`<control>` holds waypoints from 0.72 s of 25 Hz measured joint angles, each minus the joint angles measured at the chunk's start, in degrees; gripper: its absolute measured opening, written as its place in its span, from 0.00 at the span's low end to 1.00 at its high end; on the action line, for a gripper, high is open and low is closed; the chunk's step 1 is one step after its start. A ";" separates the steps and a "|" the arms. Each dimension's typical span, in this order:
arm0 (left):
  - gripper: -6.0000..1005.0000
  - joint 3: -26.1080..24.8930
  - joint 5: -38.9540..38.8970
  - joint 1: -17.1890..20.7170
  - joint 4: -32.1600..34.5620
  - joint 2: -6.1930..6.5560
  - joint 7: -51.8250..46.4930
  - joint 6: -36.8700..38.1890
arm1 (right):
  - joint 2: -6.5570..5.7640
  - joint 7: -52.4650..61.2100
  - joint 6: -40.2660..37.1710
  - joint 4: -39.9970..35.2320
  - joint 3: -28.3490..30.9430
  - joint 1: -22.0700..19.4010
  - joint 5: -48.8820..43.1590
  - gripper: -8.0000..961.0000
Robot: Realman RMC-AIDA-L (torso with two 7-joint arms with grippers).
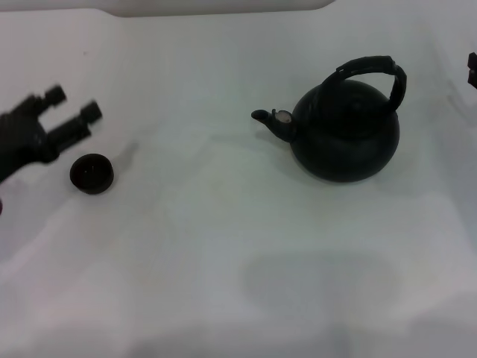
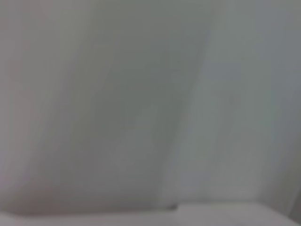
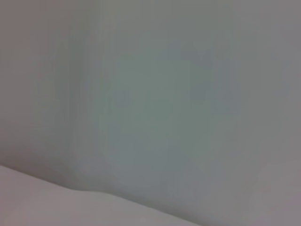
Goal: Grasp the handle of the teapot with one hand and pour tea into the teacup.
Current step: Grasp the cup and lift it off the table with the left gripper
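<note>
A large round black teapot (image 1: 345,136) stands upright at the right of the white table, its short spout (image 1: 270,119) with a pale cap pointing left. Its thick black handle (image 1: 370,68) arches over the top with nothing on it. The tiny dark teacup (image 1: 92,173) sits far to the left. My left gripper (image 1: 73,103) hovers just behind and left of the cup, open, its two fingers spread and empty. Only a sliver of my right gripper (image 1: 472,68) shows at the right edge. Both wrist views show just blank white surface.
The white table (image 1: 223,246) stretches between the cup and the teapot and toward the front. A pale raised edge (image 1: 223,6) runs along the back. A soft shadow lies on the table in front of the teapot.
</note>
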 joint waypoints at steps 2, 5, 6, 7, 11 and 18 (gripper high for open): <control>0.86 -0.16 1.51 2.16 -1.23 -0.04 -0.86 -0.23 | 0.00 -0.01 -0.05 0.00 -0.18 0.01 0.00 0.89; 0.86 -0.22 2.00 5.55 -2.76 0.19 -1.22 -0.85 | 0.00 -0.02 -0.60 0.00 -0.44 0.02 0.00 0.89; 0.86 -0.27 2.11 6.29 -2.88 0.42 -1.39 -1.19 | 0.00 -0.02 -0.89 -0.02 -0.49 0.02 0.00 0.89; 0.86 -0.29 2.57 6.70 -2.91 0.72 -1.83 -1.55 | 0.01 -0.03 -0.99 -0.11 -0.54 0.03 0.00 0.89; 0.86 -0.60 8.81 7.30 -4.39 1.66 -7.47 -1.33 | 0.08 -0.03 -1.29 -0.61 -1.17 0.04 0.00 0.89; 0.86 -5.93 21.96 12.12 -20.71 -1.62 -20.94 2.44 | 0.16 0.31 -1.19 -1.21 -1.81 -0.09 0.05 0.89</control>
